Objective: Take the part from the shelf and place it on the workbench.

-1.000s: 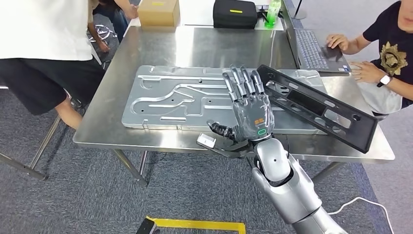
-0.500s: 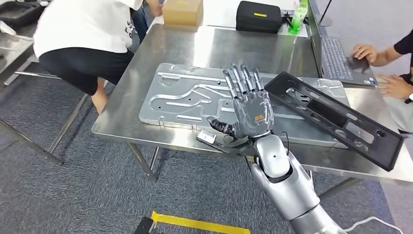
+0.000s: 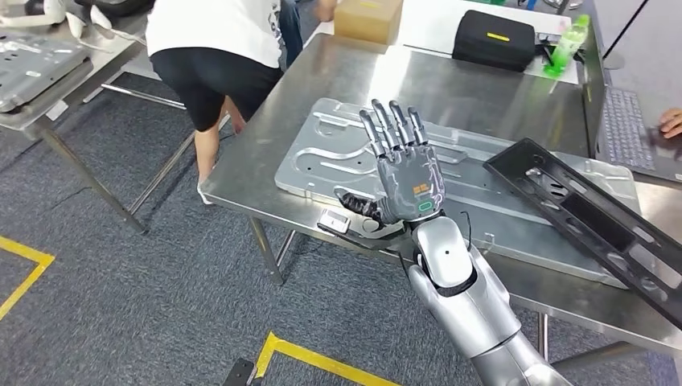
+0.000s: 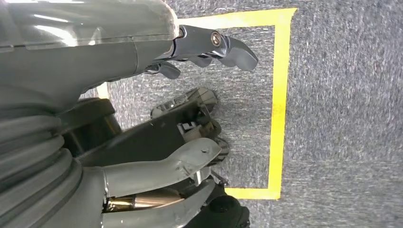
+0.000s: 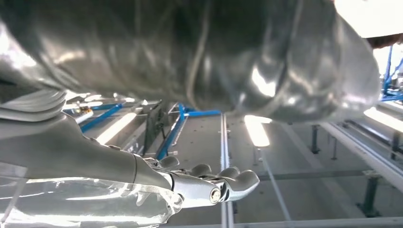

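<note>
Right hand [image 3: 408, 183] you see raised, fingers spread, holding nothing; silver panel [image 3: 482, 201] on tabletop [image 3: 265, 149] beyond it, black part [image 3: 599, 221] further right. Left hand [image 4: 209, 47]: fingers curled, empty.

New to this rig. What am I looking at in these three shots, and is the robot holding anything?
It is a humanoid robot with two silver arms, each ending in a robot hand.

The head view looks down from the robot's body. Its right robot hand is raised with the fingers spread and holds nothing. Beyond it stands a steel workbench carrying a large stamped metal panel and a long black plastic frame that rests partly on the panel. A person stands at the far corner.

The left wrist view looks down at grey carpet with yellow tape; the left robot hand hangs with nothing in it.

The right wrist view points up at the ceiling, past the fingers.
</note>
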Robot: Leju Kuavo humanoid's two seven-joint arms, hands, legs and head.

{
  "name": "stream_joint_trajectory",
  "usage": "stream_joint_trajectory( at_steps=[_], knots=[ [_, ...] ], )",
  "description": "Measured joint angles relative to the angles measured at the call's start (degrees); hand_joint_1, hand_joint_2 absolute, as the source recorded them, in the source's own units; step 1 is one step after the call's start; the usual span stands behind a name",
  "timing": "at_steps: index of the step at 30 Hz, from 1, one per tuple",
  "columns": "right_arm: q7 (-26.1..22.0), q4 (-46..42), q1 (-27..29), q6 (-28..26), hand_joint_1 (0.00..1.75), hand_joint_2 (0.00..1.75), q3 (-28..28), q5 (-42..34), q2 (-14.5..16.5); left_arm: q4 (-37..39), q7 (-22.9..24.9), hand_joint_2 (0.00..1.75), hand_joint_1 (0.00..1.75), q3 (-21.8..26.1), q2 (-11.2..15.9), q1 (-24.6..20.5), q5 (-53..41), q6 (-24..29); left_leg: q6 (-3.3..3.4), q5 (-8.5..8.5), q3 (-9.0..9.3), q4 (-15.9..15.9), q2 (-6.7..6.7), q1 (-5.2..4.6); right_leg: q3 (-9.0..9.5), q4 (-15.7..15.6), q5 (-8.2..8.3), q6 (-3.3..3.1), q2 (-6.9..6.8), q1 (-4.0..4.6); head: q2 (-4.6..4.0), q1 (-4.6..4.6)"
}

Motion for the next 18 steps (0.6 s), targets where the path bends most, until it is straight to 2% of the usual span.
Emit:
stream_joint_trajectory(
  at_steps=[1, 2, 3, 5, 6, 7, 8, 9, 10, 11, 12, 14, 15, 16, 17, 18],
  knots=[
    [0.0, 0.1, -0.1, 0.0, 0.00, 0.00, 0.0, 0.0, 0.1, 0.0, 0.0, 1.75, 0.00, 0.0, 0.0, 0.1, 0.0, 0.0, 0.34, 0.16, 0.01, -0.2, -0.72, 0.09, 0.03, 0.0, -0.15, 0.30, -0.31, -0.08, 0.00, -0.01],
    [0.0, 0.2, -0.1, 0.0, 0.00, 0.00, -0.1, 0.0, 0.1, 0.0, 0.0, 1.75, 0.00, 0.0, 0.0, 0.1, 0.0, 0.0, 0.66, 0.34, 0.08, -0.4, -1.36, 0.17, -0.05, 0.4, -0.56, 0.61, 0.26, -0.24, 0.00, 0.00],
    [-0.1, 0.2, -0.2, -0.1, 0.00, 0.00, -0.1, 0.0, 0.2, 0.0, 0.0, 1.75, 0.00, 0.0, 0.0, 0.1, 0.0, 0.1, 1.03, 0.56, 0.16, -0.7, -1.97, 0.29, -0.54, 1.6, -1.52, 0.89, 1.49, -0.41, 0.00, 0.00],
    [-0.1, 0.4, -0.2, -0.1, 0.00, 0.00, -0.2, -0.1, 0.2, 0.0, 0.0, 1.75, 0.00, 0.0, -0.1, 0.0, 0.0, 0.1, 1.50, 0.84, 0.22, -0.9, -3.13, 0.38, -3.22, 7.5, -4.83, 1.20, 4.93, -0.68, 0.00, 0.02],
    [-0.1, 0.5, -0.1, -0.1, 0.00, 0.00, -0.3, -0.1, 0.2, 0.0, 0.0, 1.75, 0.00, 0.0, -0.1, -0.1, 0.0, 0.1, 1.63, 0.90, 0.18, -0.9, -3.80, 0.38, -5.11, 11.3, -6.45, 1.26, 5.95, -0.71, 0.00, 0.03],
    [-0.1, 0.6, 0.1, -0.1, 0.00, 0.00, -0.3, -0.1, 0.2, 0.0, 0.1, 1.75, 0.00, 0.0, -0.1, -0.1, 0.0, 0.1, 1.69, 0.93, 0.17, -0.8, -4.58, 0.37, -6.71, 14.3, -7.28, 1.29, 6.45, -0.72, 0.00, 0.03],
    [-0.2, 0.8, 0.2, -0.1, 0.00, 0.00, -0.3, -0.1, 0.2, 0.0, 0.1, 1.75, 0.00, 0.0, -0.1, -0.1, 0.0, 0.1, 1.71, 0.93, 0.16, -0.8, -5.39, 0.36, -7.50, 15.5, -6.93, 1.29, 6.66, -0.73, 0.00, 0.02],
    [-0.2, 0.9, 0.3, -0.1, 0.00, 0.00, -0.3, -0.1, 0.2, 0.0, 0.1, 1.75, 0.00, 0.0, -0.1, 0.0, 0.0, 0.2, 1.70, 0.93, 0.16, -0.7, -6.24, 0.37, -7.30, 14.6, -5.55, 1.24, 6.83, -0.77, 0.00, 0.02],
    [-0.2, 1.0, 0.3, -0.1, 0.00, 0.00, -0.3, -0.1, 0.1, 0.0, 0.1, 1.75, 0.00, 0.0, -0.1, 0.1, 0.0, 0.2, 1.66, 0.90, 0.17, -0.6, -7.07, 0.39, -6.16, 11.7, -3.44, 1.16, 7.24, -0.84, 0.00, 0.02],
    [-0.2, 1.0, 0.3, -0.1, 0.00, 0.00, -0.3, -0.1, 0.1, 0.0, 0.1, 1.75, 0.00, -0.1, -0.1, 0.1, 0.0, 0.2, 1.57, 0.86, 0.14, -0.4, -7.86, 0.43, -4.58, 7.9, -1.37, 1.05, 8.39, -0.99, 0.00, 0.02],
    [-0.2, 1.1, 0.2, -0.1, 0.00, 0.00, -0.3, -0.1, 0.2, 0.0, 0.1, 1.75, 0.00, -0.1, -0.1, 0.0, 0.0, 0.2, 1.37, 0.82, -0.02, -0.2, -8.61, 0.40, -3.11, 4.4, 0.01, 0.95, 9.94, -1.18, 0.00, 0.01],
    [-0.2, 1.1, 0.2, -0.1, 0.00, 0.00, -0.4, -0.1, 0.2, 0.0, 0.1, 1.75, 0.00, -0.1, -0.2, -0.1, 0.0, 0.2, 0.70, 0.92, -0.51, 0.0, -10.07, 0.53, -1.61, 0.9, 0.85, 0.80, 12.03, -1.25, 0.00, 0.01],
    [-0.3, 1.1, 0.2, -0.1, 0.00, 0.00, -0.4, -0.1, 0.2, 0.0, 0.1, 1.75, 0.00, -0.1, -0.2, -0.1, 0.0, 0.3, 0.26, 1.06, -0.76, -0.1, -10.82, 0.63, -1.46, 0.6, 0.78, 0.64, 11.90, -1.12, 0.00, 0.01],
    [-0.3, 1.2, 0.1, -0.1, 0.00, 0.00, -0.4, -0.1, 0.2, 0.0, 0.1, 1.75, 0.00, -0.1, -0.1, 0.0, 0.0, 0.3, -0.15, 1.21, -0.95, -0.2, -11.43, 0.77, -1.34, 0.5, 0.91, 0.35, 11.13, -1.11, 0.00, 0.01],
    [-0.4, 1.2, 0.0, -0.1, 0.00, 0.00, -0.4, -0.1, 0.3, 0.0, 0.1, 1.75, 0.00, -0.1, -0.1, 0.1, 0.1, 0.3, -0.45, 1.06, -1.15, 0.0, -10.97, 0.78, -1.16, 0.2, 1.06, -0.01, 10.33, -1.12, 0.00, 0.00],
    [-0.5, 1.2, -0.1, -0.1, 0.00, 0.00, -0.4, -0.1, 0.5, 0.0, 0.0, 1.75, 0.00, -0.1, -0.1, 0.1, 0.1, 0.4, -0.69, 0.41, -1.64, 1.0, -9.58, 0.69, -0.96, -0.2, 1.21, -0.40, 9.51, -1.16, 0.00, -0.07]
  ],
)
